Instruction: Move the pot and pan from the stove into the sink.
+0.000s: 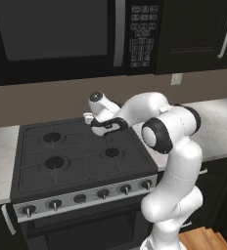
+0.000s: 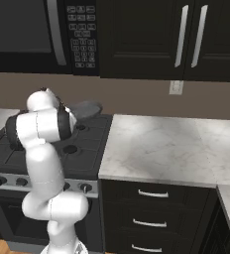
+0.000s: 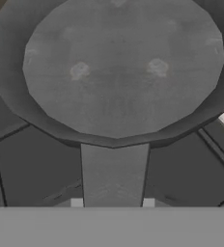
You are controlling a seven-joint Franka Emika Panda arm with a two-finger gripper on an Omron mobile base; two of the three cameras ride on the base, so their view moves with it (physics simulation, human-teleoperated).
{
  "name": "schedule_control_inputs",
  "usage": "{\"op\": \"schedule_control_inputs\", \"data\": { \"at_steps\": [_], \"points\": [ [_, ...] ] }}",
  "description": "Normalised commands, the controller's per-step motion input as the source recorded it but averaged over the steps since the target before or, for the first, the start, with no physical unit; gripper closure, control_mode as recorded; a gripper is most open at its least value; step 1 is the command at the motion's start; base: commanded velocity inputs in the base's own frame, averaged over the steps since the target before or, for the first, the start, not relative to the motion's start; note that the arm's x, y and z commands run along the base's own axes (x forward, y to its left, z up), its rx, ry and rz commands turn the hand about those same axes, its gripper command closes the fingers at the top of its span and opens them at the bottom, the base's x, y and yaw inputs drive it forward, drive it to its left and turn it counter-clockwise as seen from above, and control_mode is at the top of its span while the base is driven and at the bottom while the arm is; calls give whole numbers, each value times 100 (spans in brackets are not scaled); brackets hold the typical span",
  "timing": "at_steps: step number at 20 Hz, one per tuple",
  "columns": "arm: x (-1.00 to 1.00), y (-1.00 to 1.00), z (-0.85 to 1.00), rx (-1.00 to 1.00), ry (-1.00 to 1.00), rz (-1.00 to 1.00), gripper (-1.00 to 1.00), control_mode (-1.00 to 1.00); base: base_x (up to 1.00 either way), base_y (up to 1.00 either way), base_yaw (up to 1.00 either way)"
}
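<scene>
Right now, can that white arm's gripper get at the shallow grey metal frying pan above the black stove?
Probably yes: the gripper looks shut on the pan's handle, with nothing between them.

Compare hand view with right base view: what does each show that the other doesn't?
Hand view: the pan seen from above, its flat floor and handle close up, with the gripper tips on either side of the handle. Right base view: the counter, drawers, cupboards and microwave. Both: the pan held above the stove.
</scene>
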Motion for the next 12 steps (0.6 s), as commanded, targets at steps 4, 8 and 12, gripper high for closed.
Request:
{"op": "schedule_control_inputs", "data": {
  "at_steps": [4, 8, 12],
  "points": [
    [-85, -29, 70, 1, 0, -4, 100, -100, 0, 0, 0],
    [-99, -16, 59, 0, 0, 0, 100, -100, 0, 0, 0],
    [-100, -10, 45, 0, 0, 0, 100, -100, 0, 0, 0]
  ]
}}
